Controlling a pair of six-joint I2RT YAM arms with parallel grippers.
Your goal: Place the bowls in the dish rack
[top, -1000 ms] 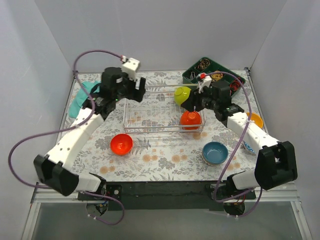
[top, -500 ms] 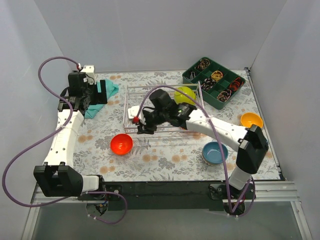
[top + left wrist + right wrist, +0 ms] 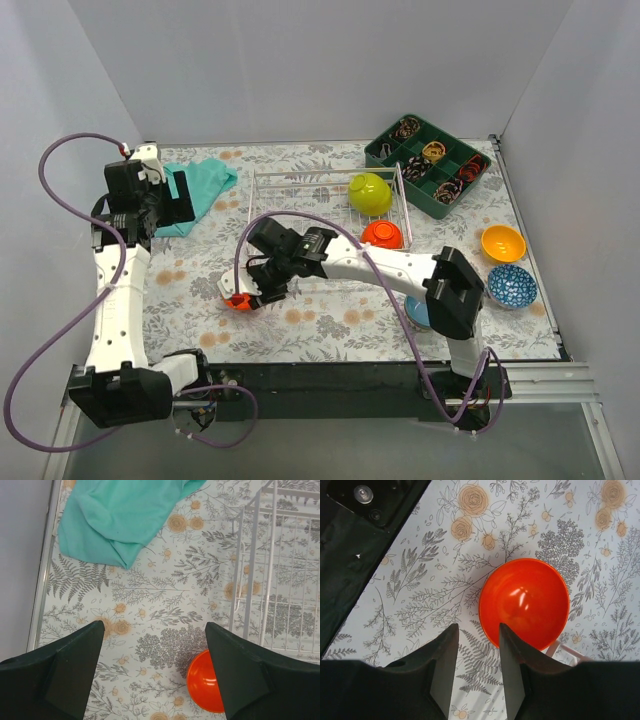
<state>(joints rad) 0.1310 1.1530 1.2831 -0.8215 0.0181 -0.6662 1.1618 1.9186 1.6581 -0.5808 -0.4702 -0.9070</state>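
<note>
The wire dish rack point(image 3: 300, 215) stands mid-table and holds a yellow-green bowl point(image 3: 369, 193) and a red bowl point(image 3: 381, 234). A red-orange bowl point(image 3: 525, 602) sits on the mat in front of the rack's left corner, and shows in the left wrist view point(image 3: 202, 690). My right gripper point(image 3: 243, 297) reaches across to it. It is open point(image 3: 477, 627), with one finger outside the bowl's near rim and the other over the rim. My left gripper point(image 3: 178, 197) is wide open and empty point(image 3: 155, 625), high over the mat left of the rack point(image 3: 275, 565).
A teal cloth point(image 3: 195, 185) lies at the back left. A dark green compartment tray point(image 3: 428, 165) stands at the back right. An orange bowl point(image 3: 503, 241) and a blue patterned bowl point(image 3: 512, 286) sit at the right. A blue bowl point(image 3: 413, 312) is partly hidden by the right arm.
My right arm has swung from the rack's right side across to the red-orange bowl at the front left. My left arm has drawn back from the rack to the far left.
</note>
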